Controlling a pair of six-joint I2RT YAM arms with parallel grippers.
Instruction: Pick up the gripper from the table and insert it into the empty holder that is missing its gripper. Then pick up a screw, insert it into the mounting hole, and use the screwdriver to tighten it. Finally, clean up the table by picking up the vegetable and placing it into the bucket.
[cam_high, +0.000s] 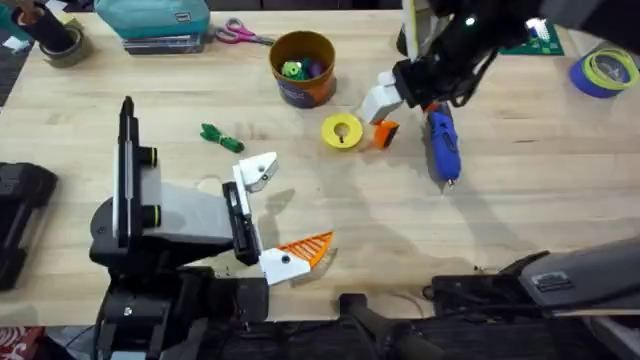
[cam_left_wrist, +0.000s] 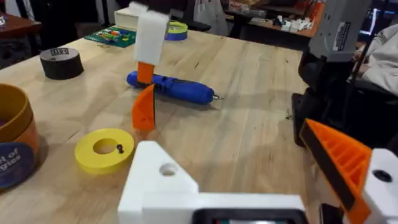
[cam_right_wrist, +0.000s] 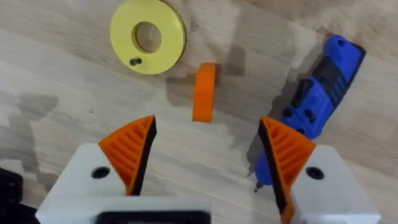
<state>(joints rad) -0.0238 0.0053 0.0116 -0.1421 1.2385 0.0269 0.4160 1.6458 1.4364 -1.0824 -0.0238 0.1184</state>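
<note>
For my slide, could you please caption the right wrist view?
Open right hand poised above the orange gripper, between yellow disc and blue screwdriver.

Surface (cam_high: 520, 240): pale wood planks. Lying on it: orange gripper (cam_high: 385, 133) beside yellow disc (cam_high: 342, 131), a small screw on the disc; blue screwdriver (cam_high: 442, 146) just beyond the gripper; green vegetable (cam_high: 221, 137); bucket (cam_high: 303, 68); pink scissors (cam_high: 243, 35); black tape roll (cam_high: 58, 40); blue tape roll (cam_high: 605, 71).
</note>
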